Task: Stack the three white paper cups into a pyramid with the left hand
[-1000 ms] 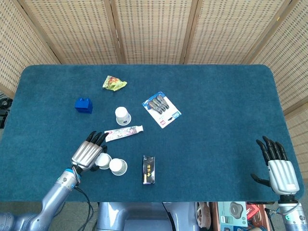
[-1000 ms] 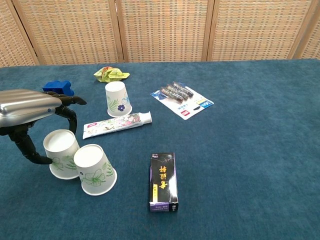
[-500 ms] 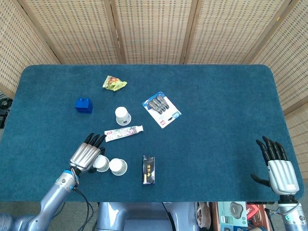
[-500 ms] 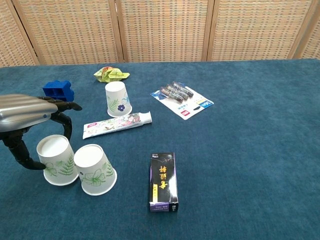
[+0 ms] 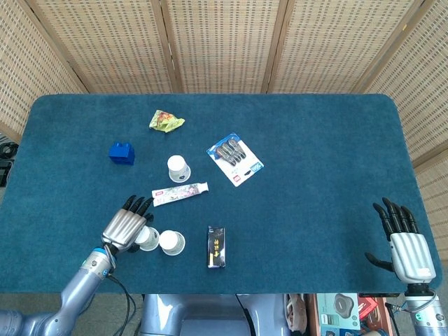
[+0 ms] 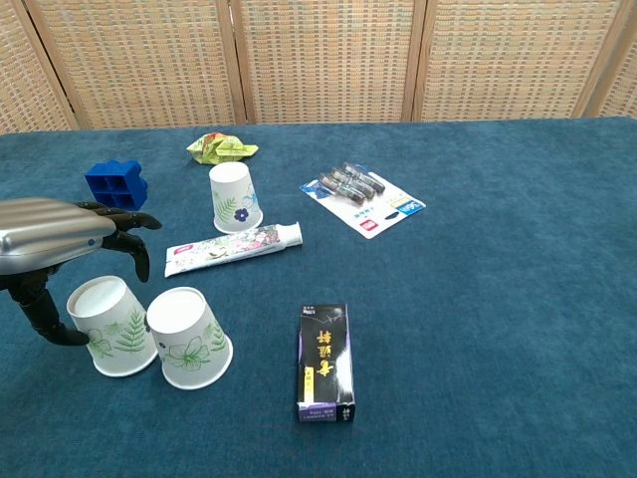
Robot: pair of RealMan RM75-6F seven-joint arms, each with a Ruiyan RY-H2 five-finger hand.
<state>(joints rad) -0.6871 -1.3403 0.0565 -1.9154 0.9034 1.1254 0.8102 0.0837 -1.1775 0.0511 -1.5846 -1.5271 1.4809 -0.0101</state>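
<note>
Three white paper cups with leaf prints stand upside down. My left hand [image 6: 55, 239] [image 5: 126, 225] arches over the left cup [image 6: 107, 327] [image 5: 148, 237] at the near left, with the thumb against its left side and the fingers curled behind it. A second cup [image 6: 189, 339] [image 5: 171, 242] stands right beside that one, touching it. The third cup [image 6: 232, 197] [image 5: 178, 168] stands apart, further back. My right hand [image 5: 404, 241] hovers at the near right edge, fingers spread and holding nothing; the chest view does not show it.
A toothpaste tube [image 6: 234, 246] lies between the far cup and the near pair. A black box [image 6: 325, 361] lies right of the pair. A blue block [image 6: 115, 183], a crumpled green wrapper [image 6: 221, 147] and a blister pack [image 6: 363, 196] lie further back.
My left hand has drawn back toward the near left edge, taking the left cup slightly left with it. The right hand has not moved.
</note>
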